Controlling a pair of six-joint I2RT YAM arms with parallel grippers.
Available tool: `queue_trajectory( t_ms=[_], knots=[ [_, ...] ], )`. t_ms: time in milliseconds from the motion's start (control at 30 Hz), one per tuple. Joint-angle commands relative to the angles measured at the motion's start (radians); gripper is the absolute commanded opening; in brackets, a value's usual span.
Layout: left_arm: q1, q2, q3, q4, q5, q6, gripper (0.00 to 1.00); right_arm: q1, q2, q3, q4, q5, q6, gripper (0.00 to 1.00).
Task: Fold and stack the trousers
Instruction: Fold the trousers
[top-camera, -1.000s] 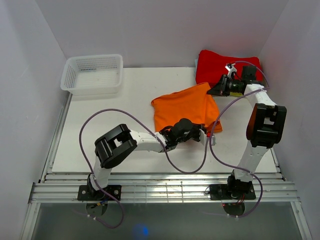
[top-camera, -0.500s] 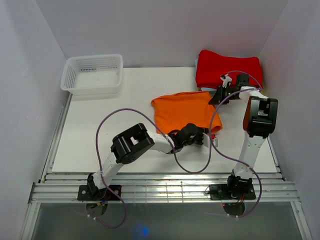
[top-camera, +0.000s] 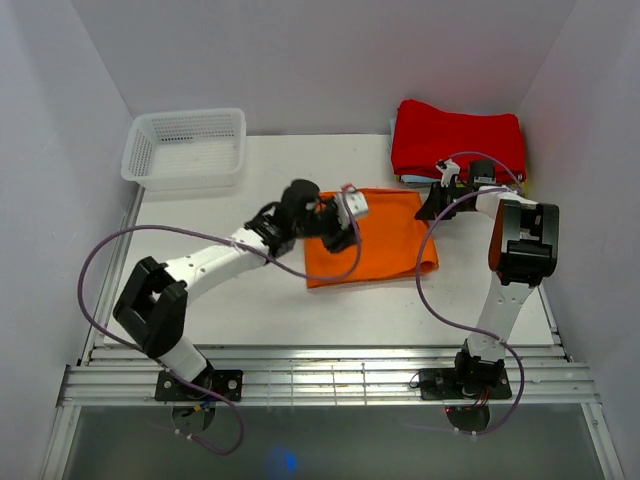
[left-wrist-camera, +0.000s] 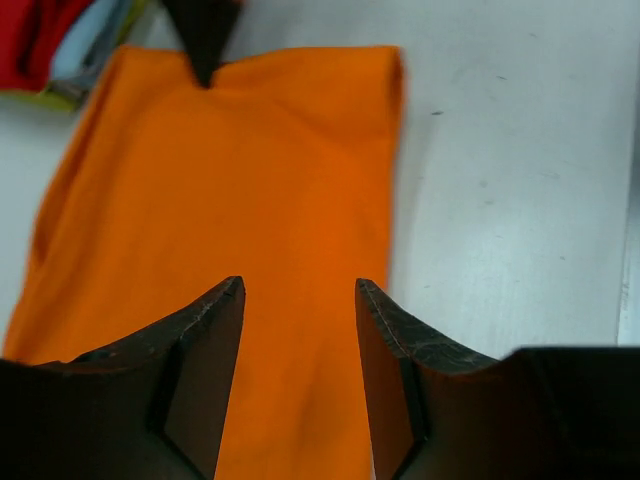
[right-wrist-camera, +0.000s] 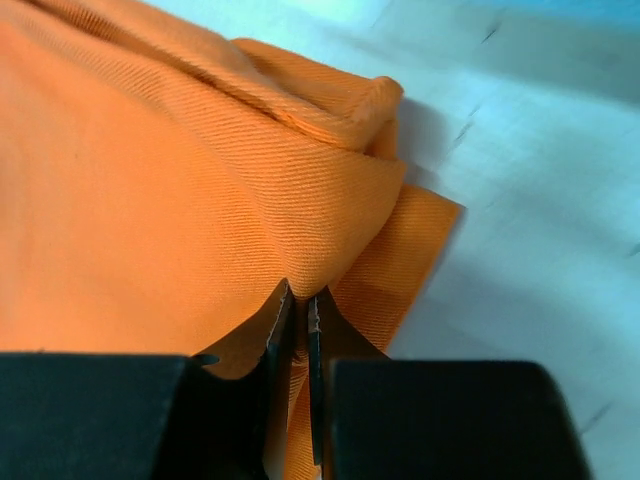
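The orange trousers (top-camera: 385, 240) lie folded into a flat rectangle in the middle of the white table (top-camera: 220, 300). My left gripper (top-camera: 340, 232) hovers over their left part. In the left wrist view it (left-wrist-camera: 300, 290) stands open above the trousers (left-wrist-camera: 230, 180) with nothing between its fingers. My right gripper (top-camera: 432, 205) is at the far right corner of the trousers. In the right wrist view it (right-wrist-camera: 300, 300) is shut on a pinched ridge of the trousers (right-wrist-camera: 150, 200). Its dark tip shows at the cloth's far edge in the left wrist view.
A white basket (top-camera: 185, 148) stands at the far left corner. A red folded cloth (top-camera: 455, 140) lies at the far right on other folded pieces, just behind the right gripper. Purple cables loop over the table near both arms.
My left gripper has opened and let go of the trousers' near right edge, then swung up and left over the cloth. The trousers now lie flatter. The right gripper kept its hold.
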Motion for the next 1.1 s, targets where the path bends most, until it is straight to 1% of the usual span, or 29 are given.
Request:
queue_trajectory(
  t_ms=[0, 33, 67, 100, 133, 167, 200, 233, 300, 333, 400, 433, 467, 500, 533, 567, 600, 633, 667, 700, 767, 800, 833, 867, 900, 933, 967, 1000, 1067],
  knots=[
    [0.245, -0.023, 0.071, -0.241, 0.165, -0.184, 0.59, 0.041, -0.067, -0.111, -0.043, 0.019, -0.05, 0.08],
    [0.288, 0.007, 0.118, -0.29, 0.188, -0.185, 0.6, 0.046, -0.075, -0.112, -0.054, 0.017, -0.053, 0.08],
    [0.336, 0.03, 0.146, -0.312, 0.272, -0.188, 0.6, 0.057, -0.087, -0.103, -0.061, 0.013, -0.045, 0.08],
    [0.429, 0.058, 0.178, -0.35, 0.332, -0.216, 0.6, 0.061, -0.092, -0.094, -0.069, -0.003, -0.029, 0.08],
    [0.466, 0.125, 0.211, -0.361, 0.377, -0.245, 0.58, 0.066, -0.096, -0.088, -0.078, -0.012, -0.012, 0.08],
    [0.498, 0.162, 0.276, -0.377, 0.398, -0.275, 0.56, 0.078, -0.11, -0.085, -0.086, -0.018, 0.007, 0.08],
    [0.543, 0.197, 0.303, -0.39, 0.388, -0.344, 0.56, 0.084, -0.119, -0.088, -0.087, -0.021, 0.033, 0.08],
    [0.557, 0.255, 0.321, -0.392, 0.385, -0.369, 0.56, 0.087, -0.125, -0.088, -0.092, -0.021, 0.039, 0.11],
    [0.589, 0.297, 0.355, -0.389, 0.386, -0.398, 0.55, 0.086, -0.156, -0.082, -0.106, 0.002, 0.048, 0.26],
    [0.595, 0.311, 0.352, -0.339, 0.383, -0.446, 0.56, 0.081, -0.168, -0.077, -0.112, 0.009, 0.048, 0.39],
    [0.606, 0.369, 0.381, -0.331, 0.357, -0.454, 0.54, 0.063, -0.21, -0.07, -0.136, 0.041, 0.042, 0.5],
    [0.611, 0.382, 0.386, -0.305, 0.369, -0.458, 0.53, 0.058, -0.222, -0.053, -0.153, 0.046, 0.027, 0.59],
    [0.617, 0.38, 0.386, -0.285, 0.383, -0.454, 0.53, 0.045, -0.248, -0.037, -0.178, 0.051, 0.012, 0.64],
    [0.618, 0.364, 0.363, -0.26, 0.388, -0.451, 0.54, 0.038, -0.266, -0.027, -0.219, 0.063, 0.004, 0.68],
    [0.617, 0.342, 0.346, -0.213, 0.426, -0.416, 0.56, 0.023, -0.282, -0.01, -0.239, 0.066, -0.005, 0.77],
    [0.611, 0.319, 0.334, -0.207, 0.437, -0.391, 0.6, 0.014, -0.314, -0.007, -0.256, 0.065, -0.007, 0.81],
    [0.588, 0.278, 0.324, -0.213, 0.432, -0.333, 0.64, 0.006, -0.331, -0.005, -0.274, 0.054, -0.008, 0.84],
    [0.571, 0.259, 0.32, -0.267, 0.408, -0.272, 0.65, -0.004, -0.345, -0.016, -0.31, 0.049, -0.008, 0.94],
    [0.551, 0.238, 0.317, -0.297, 0.386, -0.144, 0.66, -0.017, -0.369, -0.026, -0.33, 0.042, -0.008, 0.99],
    [0.505, 0.189, 0.305, -0.32, 0.357, -0.089, 0.7, -0.021, -0.381, -0.042, -0.351, 0.011, -0.015, 0.9],
    [0.458, 0.132, 0.231, -0.335, 0.269, -0.005, 0.72, -0.032, -0.436, -0.115, -0.376, -0.016, -0.034, 0.9],
    [0.404, 0.103, 0.202, -0.332, 0.248, 0.058, 0.74, -0.038, -0.469, -0.149, -0.358, -0.015, -0.03, 0.9],
    [0.375, 0.046, 0.17, -0.303, 0.221, 0.08, 0.85, -0.046, -0.504, -0.189, -0.321, -0.01, -0.022, 0.9],
    [0.335, 0.017, 0.095, -0.271, 0.137, 0.101, 0.94, -0.066, -0.586, -0.262, -0.236, -0.003, -0.015, 0.9],
    [0.253, -0.011, 0.056, -0.234, 0.083, 0.159, 0.96, -0.074, -0.627, -0.293, -0.191, 0.023, 0.016, 0.9],
    [0.209, -0.032, 0.019, -0.16, 0.022, 0.195, 0.97, -0.078, -0.659, -0.324, -0.148, 0.054, 0.043, 0.9],
    [0.162, -0.054, -0.036, -0.124, -0.084, 0.232, 0.98, -0.08, -0.709, -0.347, -0.099, 0.098, 0.077, 0.9],
    [0.09, -0.051, -0.048, -0.089, -0.114, 0.261, 0.98, -0.083, -0.725, -0.364, -0.098, 0.15, 0.102, 0.9],
    [0.037, 0.007, -0.027, -0.088, -0.126, 0.292, 0.97, -0.104, -0.746, -0.375, -0.107, 0.117, 0.088, 0.9]
  ],
)
